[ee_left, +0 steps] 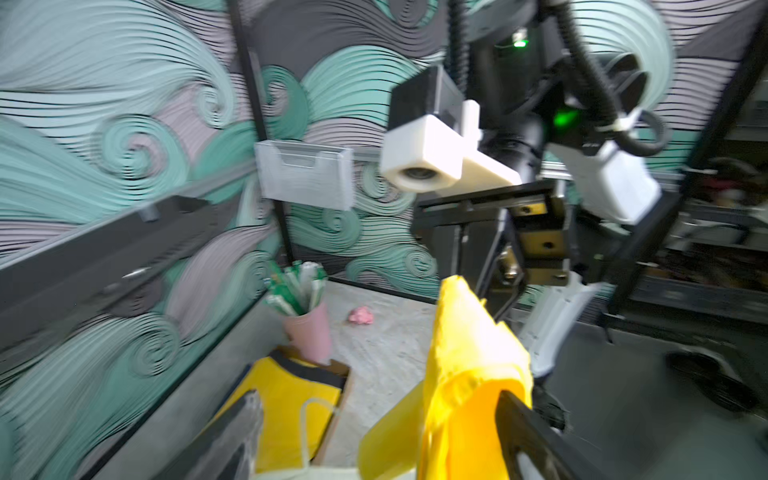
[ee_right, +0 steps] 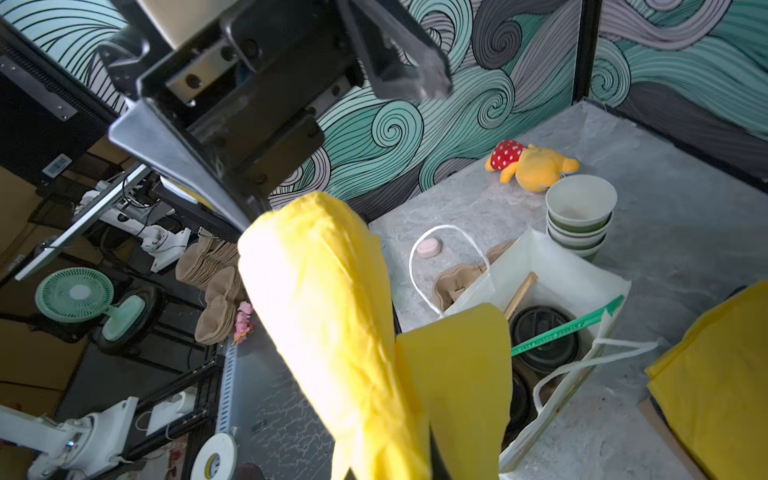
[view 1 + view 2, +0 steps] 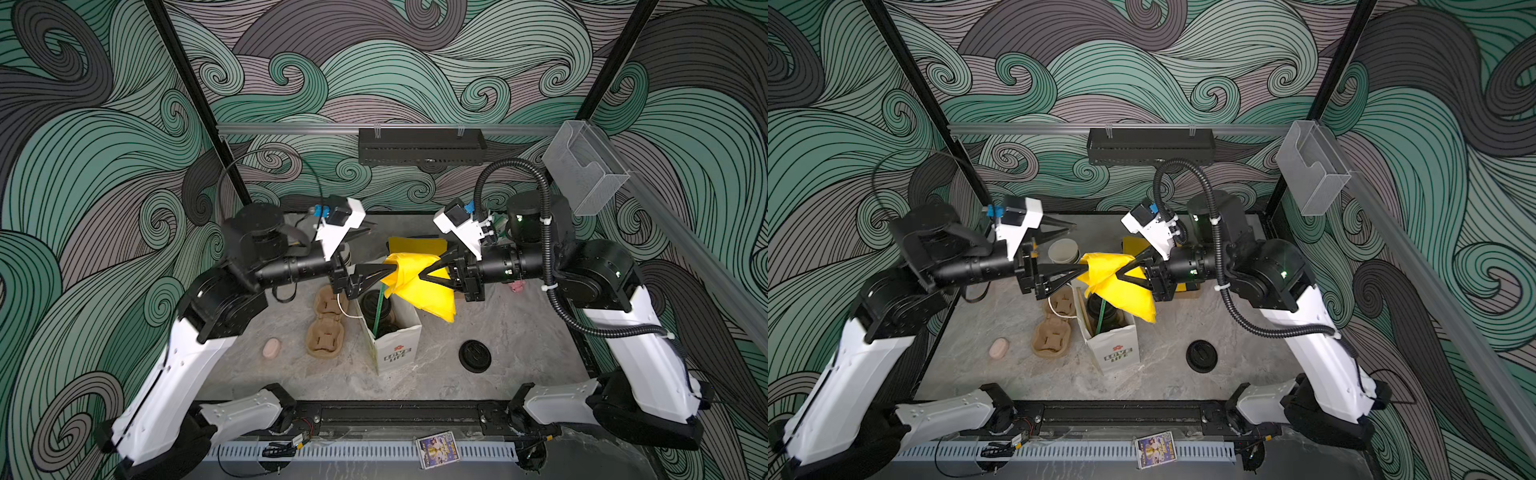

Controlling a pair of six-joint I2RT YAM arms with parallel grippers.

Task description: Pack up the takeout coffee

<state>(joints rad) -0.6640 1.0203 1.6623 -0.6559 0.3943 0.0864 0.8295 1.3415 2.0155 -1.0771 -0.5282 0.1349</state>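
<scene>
Right gripper [image 3: 423, 276], clamped on a crumpled yellow tissue sheet [image 3: 415, 286], is held over black-lidded paper coffee cups [image 2: 544, 332] seated in a white paper bag [image 3: 395, 349] beneath it, presumably for padding; opposite, left gripper [image 3: 383, 248] is spread wide.

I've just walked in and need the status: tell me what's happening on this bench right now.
The two arms meet above the open white paper bag with a yellow sheet between them. The right gripper is shut on the sheet. The left gripper is open, with the sheet draped over one of its fingers. A black-lidded cup and a green wrapped straw already sit in the bag. The sheet hangs over the bag's mouth, not yet inside.
</scene>
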